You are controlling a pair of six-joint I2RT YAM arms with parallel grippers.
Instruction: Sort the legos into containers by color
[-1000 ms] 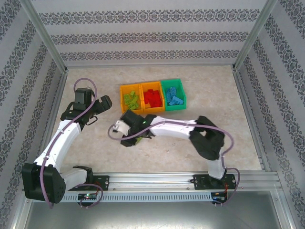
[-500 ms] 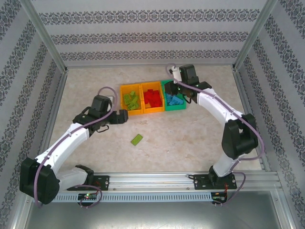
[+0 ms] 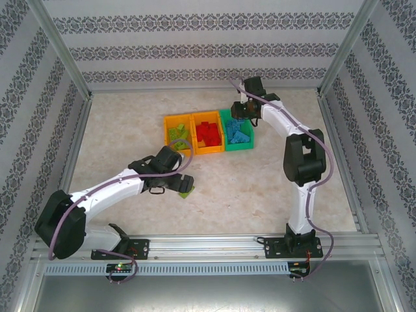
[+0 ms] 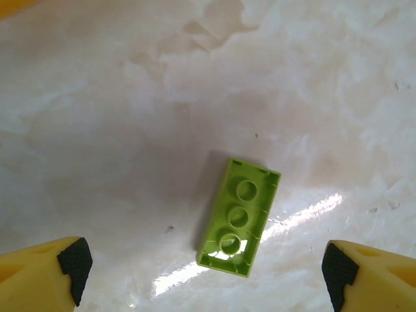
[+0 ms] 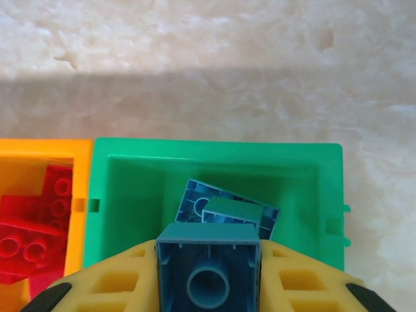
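A lime green lego [image 4: 239, 216] lies hollow side up on the table, also visible by my left gripper in the top view [image 3: 188, 191]. My left gripper [image 4: 207, 272] hangs open over it, one finger on each side, touching nothing. My right gripper [image 5: 208, 289] is starting to let go of a light blue lego [image 5: 208, 266], held hollow side toward the camera above the near edge of the green container [image 5: 214, 148]. More blue legos [image 5: 227, 211] lie inside that container. Red legos [image 5: 39, 224] fill the middle orange container [image 3: 208, 133]. Green legos sit in the left orange container [image 3: 179, 134].
The three containers stand in a row at the middle back of the marble-patterned table [image 3: 260, 182]. Patterned walls and a metal frame [image 3: 65, 71] enclose the table. My right arm's elbow [image 3: 304, 156] rises to the right of the containers.
My left gripper has swung from beside the orange containers down over the green lego. My right gripper has left the table's middle with the blue lego and now hangs over the green container.
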